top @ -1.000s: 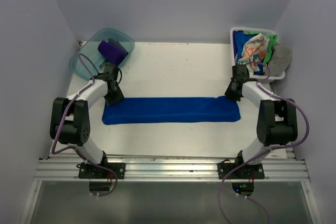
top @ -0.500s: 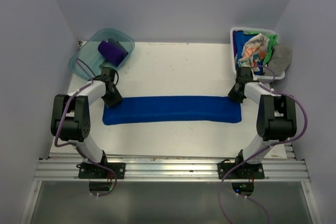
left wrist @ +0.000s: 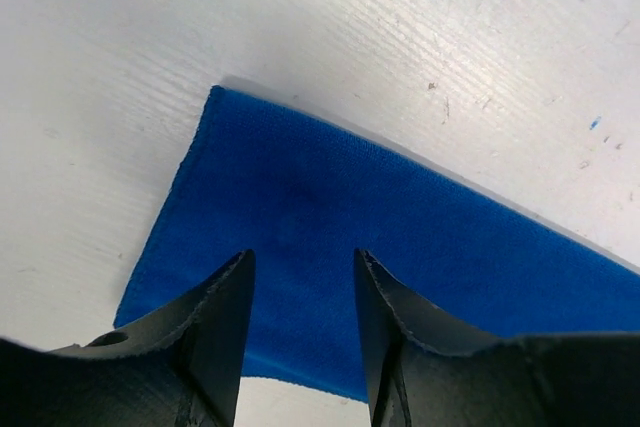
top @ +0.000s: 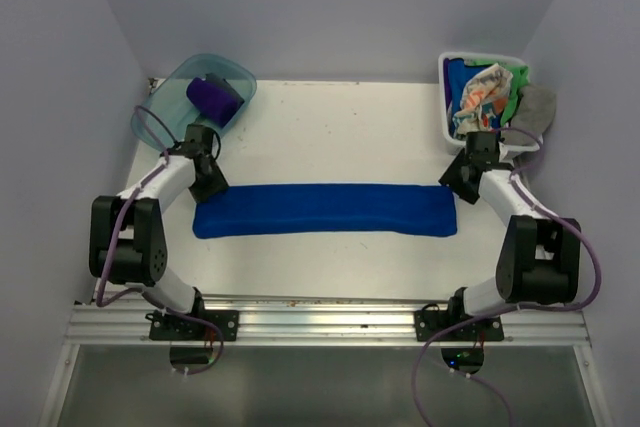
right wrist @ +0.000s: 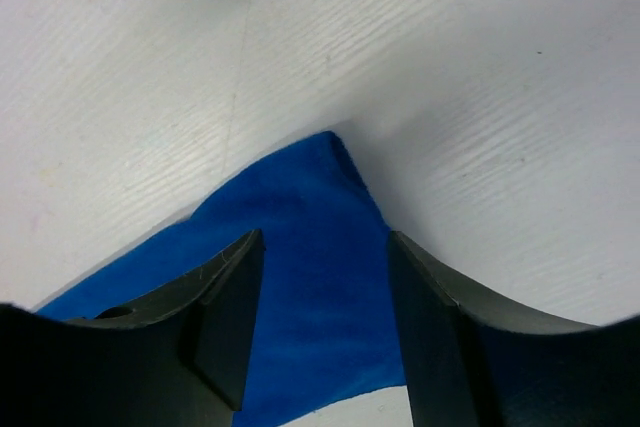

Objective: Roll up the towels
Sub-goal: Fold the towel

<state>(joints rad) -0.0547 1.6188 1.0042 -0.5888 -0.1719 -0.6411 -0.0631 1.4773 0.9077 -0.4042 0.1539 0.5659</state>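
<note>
Teal tub holds a purple towel; white basket holds crumpled towels.

Blue towel flat on white table

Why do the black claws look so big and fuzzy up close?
Left wrist view: the left gripper sits right by the lens, so its black fingers loom large and soft-edged, while the long royal blue cloth towel beyond looks sharper. Right wrist view: same for the right gripper.
</note>
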